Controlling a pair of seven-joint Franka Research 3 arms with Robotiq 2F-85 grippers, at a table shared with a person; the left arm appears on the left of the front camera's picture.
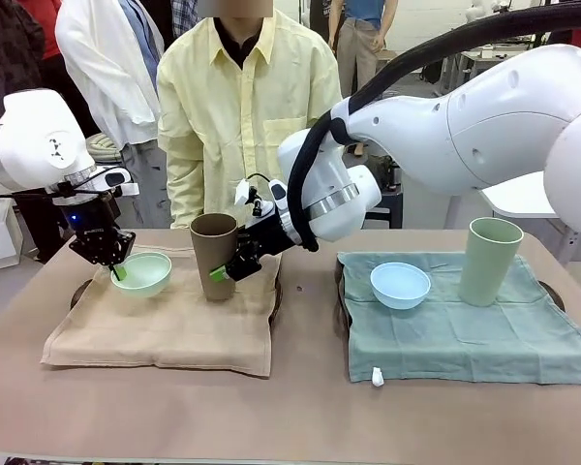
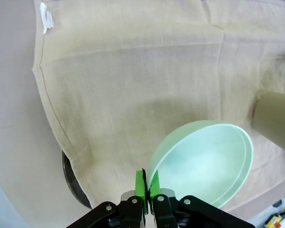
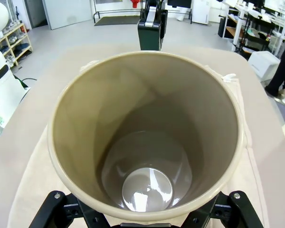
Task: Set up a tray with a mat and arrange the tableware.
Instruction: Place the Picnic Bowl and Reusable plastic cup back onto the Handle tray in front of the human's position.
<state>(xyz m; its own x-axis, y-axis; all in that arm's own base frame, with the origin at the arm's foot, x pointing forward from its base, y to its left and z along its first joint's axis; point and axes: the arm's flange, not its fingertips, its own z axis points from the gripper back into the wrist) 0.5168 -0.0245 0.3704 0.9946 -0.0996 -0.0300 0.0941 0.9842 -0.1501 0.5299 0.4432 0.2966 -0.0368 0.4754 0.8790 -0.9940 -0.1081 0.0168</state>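
- Mint green bowl (image 1: 141, 273) hangs tilted just above the tan mat (image 1: 165, 329) near the table's (image 1: 290, 417) left edge; I see my left gripper (image 1: 119, 272) pinched tight on its rim.
- My right gripper (image 1: 225, 270) stands wide around the brown tumbler (image 1: 213, 254), upright on that mat's right part.
- Light blue bowl (image 1: 400, 285) and pale green tumbler (image 1: 490, 260) rest on the teal mat (image 1: 465, 334) toward the right edge.

Beige mat (image 1: 165, 325) hides most of its tray (image 1: 80, 294).
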